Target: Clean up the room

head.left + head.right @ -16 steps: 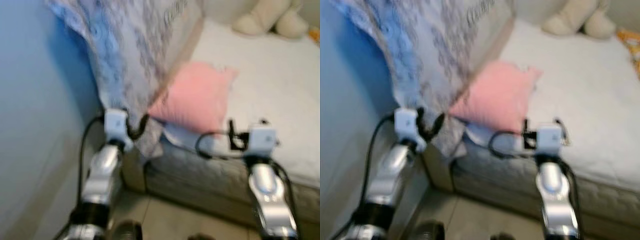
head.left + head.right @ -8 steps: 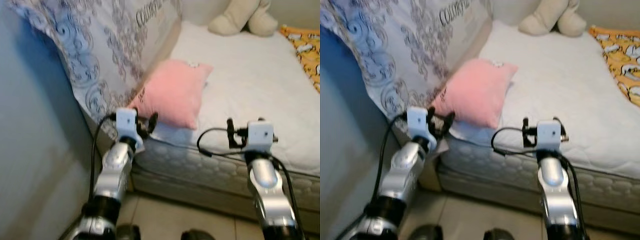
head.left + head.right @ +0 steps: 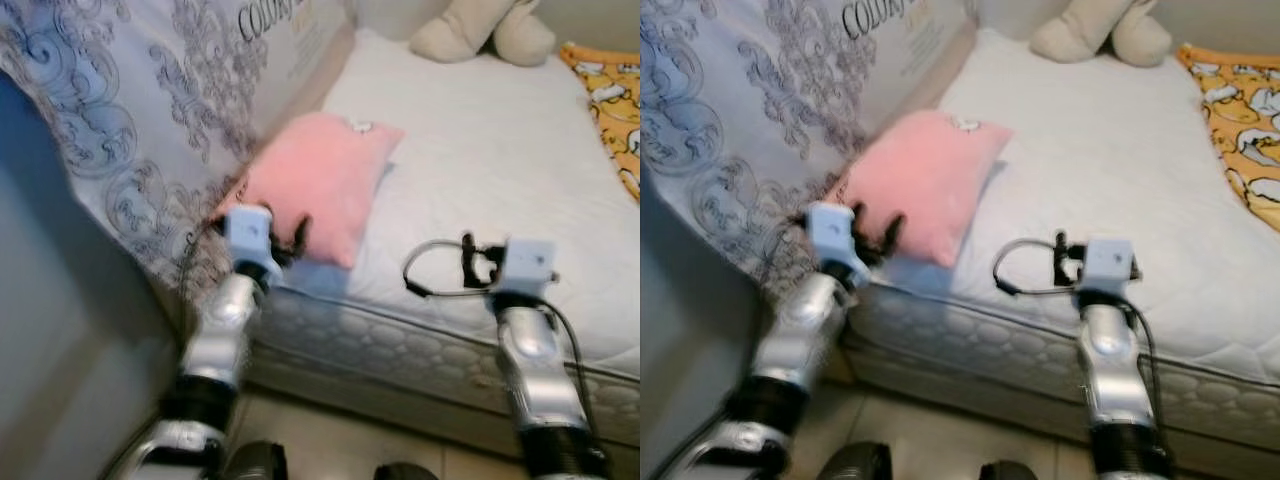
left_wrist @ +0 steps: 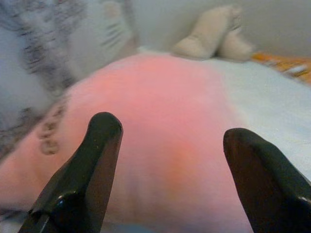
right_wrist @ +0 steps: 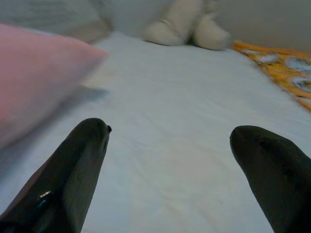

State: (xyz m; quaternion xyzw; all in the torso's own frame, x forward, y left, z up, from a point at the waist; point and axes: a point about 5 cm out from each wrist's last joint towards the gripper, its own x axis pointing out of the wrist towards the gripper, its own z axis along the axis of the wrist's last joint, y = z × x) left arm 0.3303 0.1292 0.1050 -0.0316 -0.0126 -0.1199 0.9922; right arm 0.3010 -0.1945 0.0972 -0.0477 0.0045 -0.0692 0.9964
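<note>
A pink pillow (image 3: 322, 178) lies on the white mattress (image 3: 480, 150) near its left front corner, leaning against a big patterned grey-blue cushion (image 3: 140, 110). My left gripper (image 3: 288, 240) stands open at the pillow's near edge; the left wrist view looks between the spread black fingers (image 4: 99, 160) straight at the pink pillow (image 4: 165, 111). Over the mattress's front edge, to the right of the pillow, my right gripper (image 3: 478, 262) is open with nothing between its fingers (image 5: 73, 170); bare sheet (image 5: 170, 121) lies ahead of it.
A beige plush toy (image 3: 482, 30) sits at the far end of the bed. An orange patterned cloth (image 3: 612, 95) lies along the bed's right side. A blue-grey wall (image 3: 60, 330) stands close on my left. Tiled floor (image 3: 330, 440) runs below the bed's front edge.
The camera has swung right and steadied, so the bed fills more of the view. My left gripper has gone from the patterned cushion's hanging edge to the pink pillow's near corner.
</note>
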